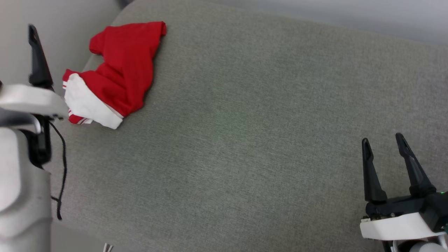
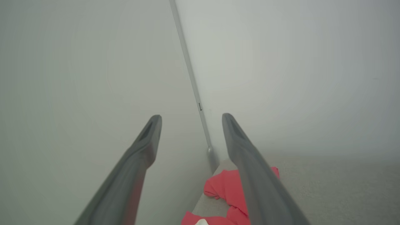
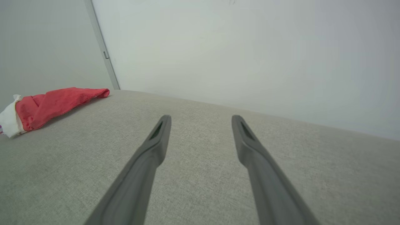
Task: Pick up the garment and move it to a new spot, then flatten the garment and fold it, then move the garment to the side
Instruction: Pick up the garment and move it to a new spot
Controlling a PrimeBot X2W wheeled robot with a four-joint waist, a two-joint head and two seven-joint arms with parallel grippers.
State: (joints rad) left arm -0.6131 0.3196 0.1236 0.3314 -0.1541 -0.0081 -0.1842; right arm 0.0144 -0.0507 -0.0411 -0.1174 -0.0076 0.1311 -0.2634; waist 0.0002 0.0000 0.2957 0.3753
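Note:
The garment (image 1: 120, 70) lies bunched at the far left corner of a grey fabric surface (image 1: 262, 122), red body uppermost and a white sleeve with striped trim at its near end. Off the surface's left edge, beside the garment, my left gripper (image 2: 191, 116) stands open and empty; one of its dark fingers (image 1: 37, 59) points up in the head view. The garment (image 2: 223, 187) shows below and between those fingers in the left wrist view. My right gripper (image 1: 382, 137) hovers open and empty over the near right of the surface, far from the garment (image 3: 56, 101).
Pale walls meet in a corner with a vertical strip (image 2: 190, 78) just behind the garment. A black cable (image 1: 63, 168) hangs from my left arm along the surface's left edge. The grey surface stretches bare between the garment and my right gripper (image 3: 201, 117).

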